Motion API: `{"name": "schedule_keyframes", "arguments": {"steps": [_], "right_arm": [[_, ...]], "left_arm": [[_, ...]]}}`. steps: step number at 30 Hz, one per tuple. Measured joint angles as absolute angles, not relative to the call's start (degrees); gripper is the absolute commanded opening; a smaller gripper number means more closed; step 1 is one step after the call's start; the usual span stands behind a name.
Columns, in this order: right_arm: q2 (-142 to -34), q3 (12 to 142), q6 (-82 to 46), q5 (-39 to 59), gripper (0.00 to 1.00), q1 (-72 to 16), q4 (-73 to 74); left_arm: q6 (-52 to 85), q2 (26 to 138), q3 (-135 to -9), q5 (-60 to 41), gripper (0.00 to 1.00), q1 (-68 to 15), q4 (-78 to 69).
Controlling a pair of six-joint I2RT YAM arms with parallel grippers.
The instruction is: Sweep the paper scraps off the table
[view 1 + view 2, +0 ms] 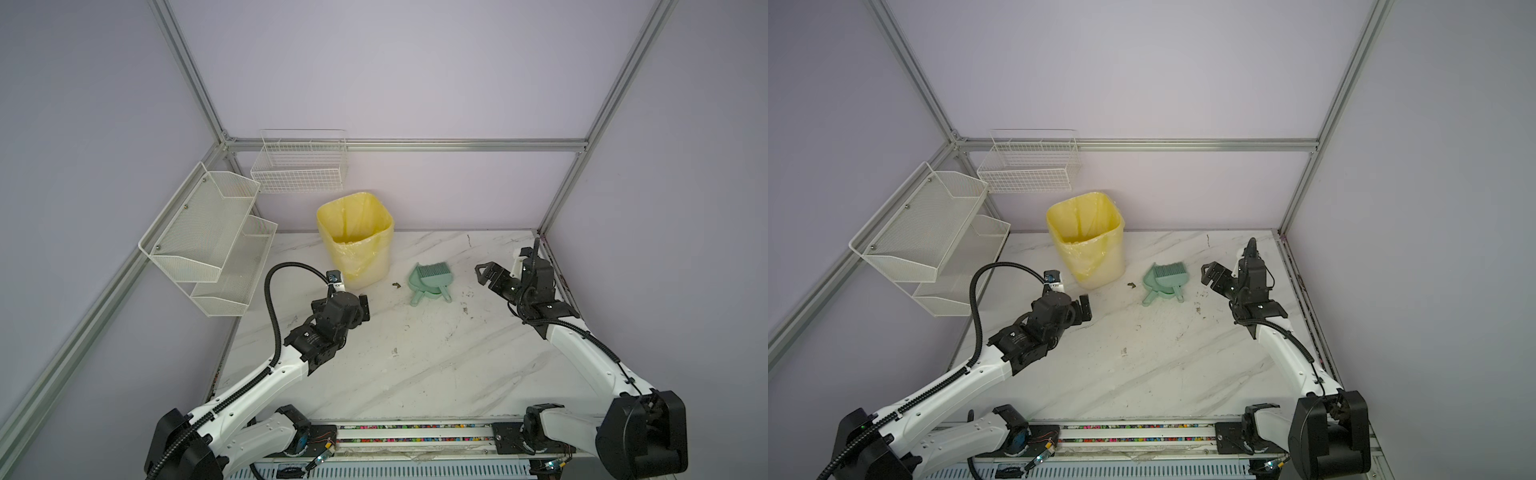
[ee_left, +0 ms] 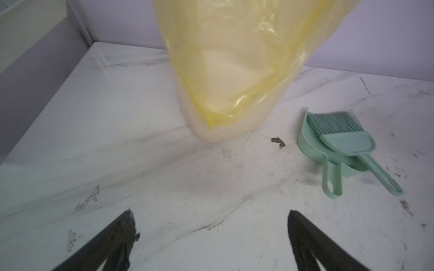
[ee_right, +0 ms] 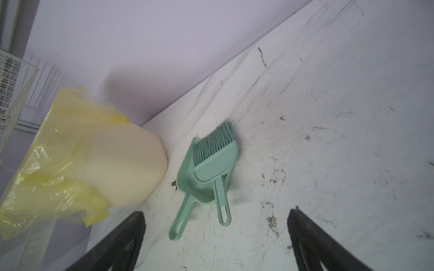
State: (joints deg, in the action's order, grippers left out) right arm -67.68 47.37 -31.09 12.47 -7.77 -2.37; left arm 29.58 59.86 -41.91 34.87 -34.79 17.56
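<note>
While both hang above the table (image 1: pixel 415 365), left hand (image 1: pixel 365 311) spread wide, empty, right hand (image 1: pixel 482 275) likewise

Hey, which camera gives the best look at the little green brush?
The right wrist view: the brush is large and sharp from bristles to handle loop, lying in the dustpan. The left wrist view shows it whole but smaller and softer. In both top views it is tiny.
</note>
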Motion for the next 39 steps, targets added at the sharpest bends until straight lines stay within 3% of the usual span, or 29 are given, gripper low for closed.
{"name": "schedule_keyframes", "arguments": {"steps": [9,21,30,39], "right_arm": [[-58.94,43.16,-27.27,2.07,0.97,-7.75,-1.58],[-56.16,37.32,-27.73,-5.87,0.97,-7.75,4.19],[-56.73,35.33,-23.77,-10.48,0.97,-7.75,9.52],[-61.17,33.43,-18.94,-14.11,0.97,-7.75,17.02]], "left_arm": [[29.47,59.05,-36.97,41.65,1.0,-22.61,10.09],[18.57,58.3,-26.79,37.91,1.0,-12.16,-6.76],[8.4,72.27,-16.86,30.89,1.0,-4.38,-34.63],[6.04,81.56,-16.16,20.91,1.0,0.25,-52.38]]}}
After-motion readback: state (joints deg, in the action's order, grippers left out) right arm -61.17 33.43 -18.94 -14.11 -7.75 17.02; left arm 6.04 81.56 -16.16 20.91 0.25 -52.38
